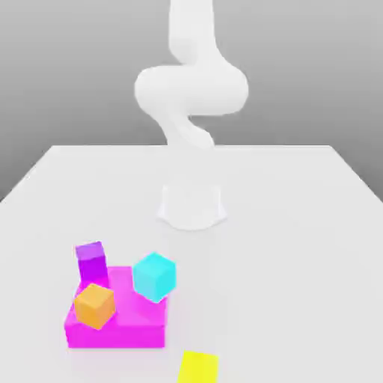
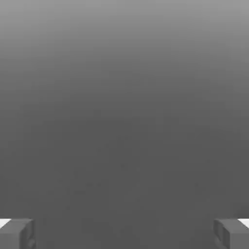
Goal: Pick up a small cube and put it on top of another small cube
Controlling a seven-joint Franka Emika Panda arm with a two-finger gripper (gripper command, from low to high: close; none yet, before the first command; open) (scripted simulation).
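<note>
Fingers (image 2: 236, 232) apart, empty. Yellow cube (image 1: 198, 367) on worktop (image 1: 299, 224) just beside magenta block (image 1: 135, 329); orange cube (image 1: 95, 304) atop block. Descend square over yellow.

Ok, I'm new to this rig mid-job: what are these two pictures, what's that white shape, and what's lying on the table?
The white shape is a robot arm, standing at the far side of a white table. The exterior view looks at it across the table. The hand view comes from a camera on the arm's hand: the two grey fingers at the corners belong to its tool, spread wide and holding nothing.

On the table lies a flat magenta block carrying an orange cube, a cyan cube and a purple cube. A yellow cube sits on the table by itself, nearer the camera.
</note>
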